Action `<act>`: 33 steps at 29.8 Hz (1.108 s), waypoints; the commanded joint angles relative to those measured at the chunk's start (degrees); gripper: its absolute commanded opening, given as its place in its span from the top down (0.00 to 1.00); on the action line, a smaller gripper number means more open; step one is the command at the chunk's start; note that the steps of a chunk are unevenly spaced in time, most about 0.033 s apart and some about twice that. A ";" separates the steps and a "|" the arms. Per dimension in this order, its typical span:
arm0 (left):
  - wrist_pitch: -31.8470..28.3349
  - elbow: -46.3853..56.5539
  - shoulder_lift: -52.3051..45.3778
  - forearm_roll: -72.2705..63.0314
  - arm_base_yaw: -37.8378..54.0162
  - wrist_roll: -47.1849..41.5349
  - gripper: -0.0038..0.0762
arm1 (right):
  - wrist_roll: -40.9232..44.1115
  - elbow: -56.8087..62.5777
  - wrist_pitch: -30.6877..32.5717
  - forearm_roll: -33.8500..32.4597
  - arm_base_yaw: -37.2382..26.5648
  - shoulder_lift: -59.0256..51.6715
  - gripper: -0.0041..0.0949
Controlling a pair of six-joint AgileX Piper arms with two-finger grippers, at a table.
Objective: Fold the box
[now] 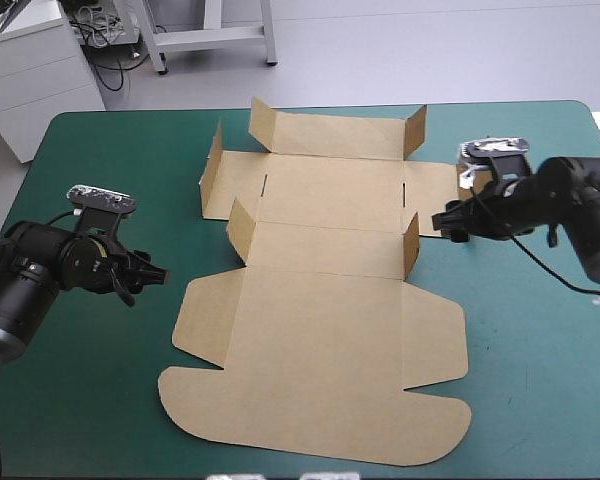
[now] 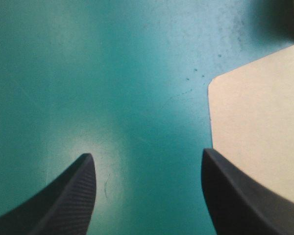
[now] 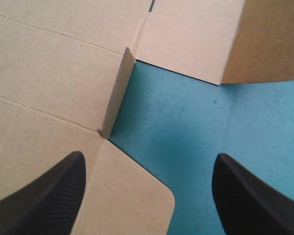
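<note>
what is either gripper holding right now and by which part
Nothing is held. The left gripper and the right gripper are both open, one at each side of the box.

Box: brown board, matt, creased, fluted cut edge.
Desk cover: teal-green, smooth, faint sheen, lightly speckled.
Fingers: black, finely ribbed, matt.

A teal-green cover lies flat over the table.
</note>
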 commanded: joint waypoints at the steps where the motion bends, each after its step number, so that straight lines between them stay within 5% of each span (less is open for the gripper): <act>1: -1.00 -2.16 -0.25 -0.06 3.67 1.10 0.39 | 1.03 -5.49 -1.00 -0.22 2.55 4.11 0.28; 18: 1.46 -2.16 -0.25 -9.35 19.06 11.20 0.39 | 4.21 -15.92 2.25 -2.74 7.39 22.42 0.32; 23: 2.43 -2.16 -0.25 -9.35 19.06 11.35 0.39 | 5.38 -16.35 4.17 -3.80 8.34 24.51 0.49; 30: 2.72 -2.16 -0.25 -8.89 19.06 11.35 0.40 | 4.75 -16.49 4.28 -4.30 8.34 24.52 0.98; 33: 2.97 -2.16 -0.25 -8.89 19.06 11.35 0.40 | 3.20 -16.63 4.16 -4.30 8.34 24.52 0.97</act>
